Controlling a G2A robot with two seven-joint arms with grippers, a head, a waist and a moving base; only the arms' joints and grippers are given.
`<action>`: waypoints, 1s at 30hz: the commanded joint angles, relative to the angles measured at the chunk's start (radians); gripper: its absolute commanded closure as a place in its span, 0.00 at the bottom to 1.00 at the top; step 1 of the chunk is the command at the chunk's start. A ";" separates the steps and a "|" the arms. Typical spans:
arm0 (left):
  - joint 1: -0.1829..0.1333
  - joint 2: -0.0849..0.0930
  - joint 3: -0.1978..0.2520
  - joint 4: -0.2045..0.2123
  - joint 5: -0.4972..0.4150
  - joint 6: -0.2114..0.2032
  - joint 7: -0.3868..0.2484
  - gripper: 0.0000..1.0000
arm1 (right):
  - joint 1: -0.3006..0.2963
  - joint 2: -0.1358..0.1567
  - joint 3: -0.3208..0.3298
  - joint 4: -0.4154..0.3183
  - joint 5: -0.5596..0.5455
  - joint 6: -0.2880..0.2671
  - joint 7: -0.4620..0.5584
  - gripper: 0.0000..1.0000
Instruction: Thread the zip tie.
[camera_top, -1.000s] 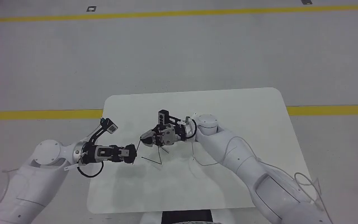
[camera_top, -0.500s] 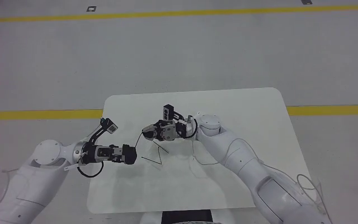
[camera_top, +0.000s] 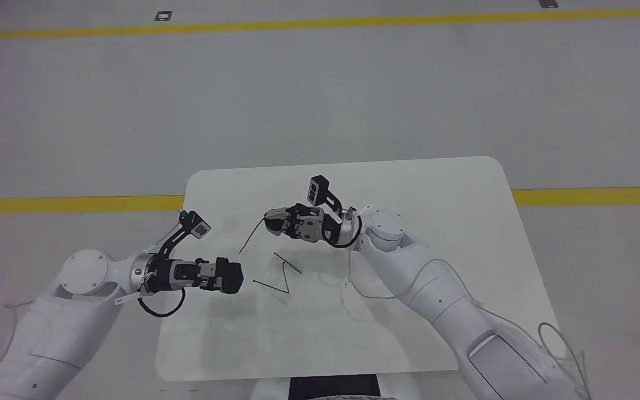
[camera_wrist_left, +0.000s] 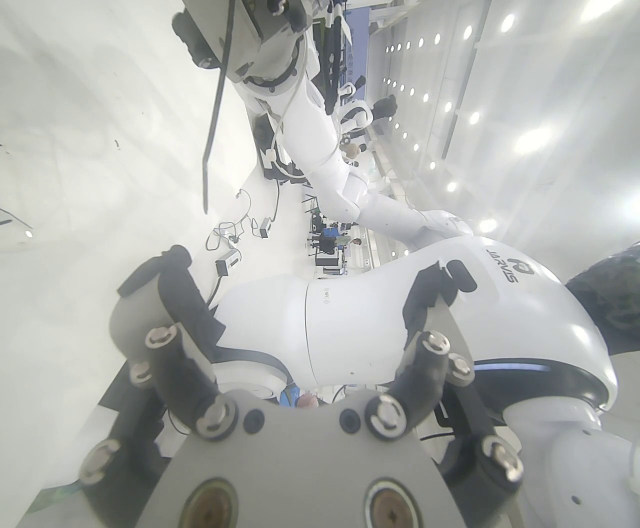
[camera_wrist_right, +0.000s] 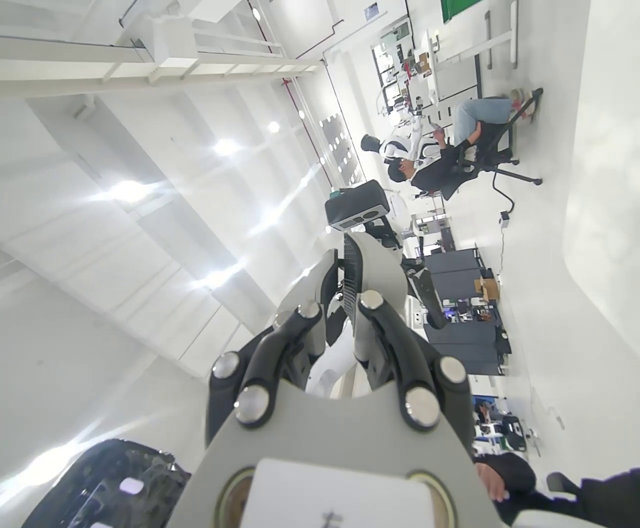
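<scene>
The right gripper (camera_top: 271, 220), just left of centre in the top view, is pinching one end of a black zip tie (camera_top: 252, 238), jaws nearly closed. The tie is hanging free over the white table (camera_top: 440, 200). The left gripper (camera_top: 232, 273), at lower left, is standing wide open, holding nothing. A bent black strip (camera_top: 282, 272) is lying on the table just right of it.

A white table (camera_top: 450, 190) is standing on a grey floor (camera_top: 300, 90). A far yellow line (camera_top: 400, 20) is running across the floor behind the table. A near yellow line (camera_top: 90, 204) is passing under the table. A small dark square (camera_top: 163, 16) is lying by the far line. Ceiling lights (camera_wrist_left: 532, 140) are shining.
</scene>
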 joint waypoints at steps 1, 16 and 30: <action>0.000 0.000 0.000 0.000 0.000 0.000 0.000 0.00 | 0.000 0.000 0.000 0.000 0.000 0.000 0.000 1.00; 0.063 -0.023 -0.021 0.001 -0.054 0.000 0.249 0.00 | -0.138 0.028 0.048 -0.179 -0.207 -0.209 -0.244 1.00; 0.080 -0.059 -0.003 0.004 -0.069 0.000 0.384 0.00 | -0.197 0.031 0.059 -0.243 -0.232 -0.259 -0.308 1.00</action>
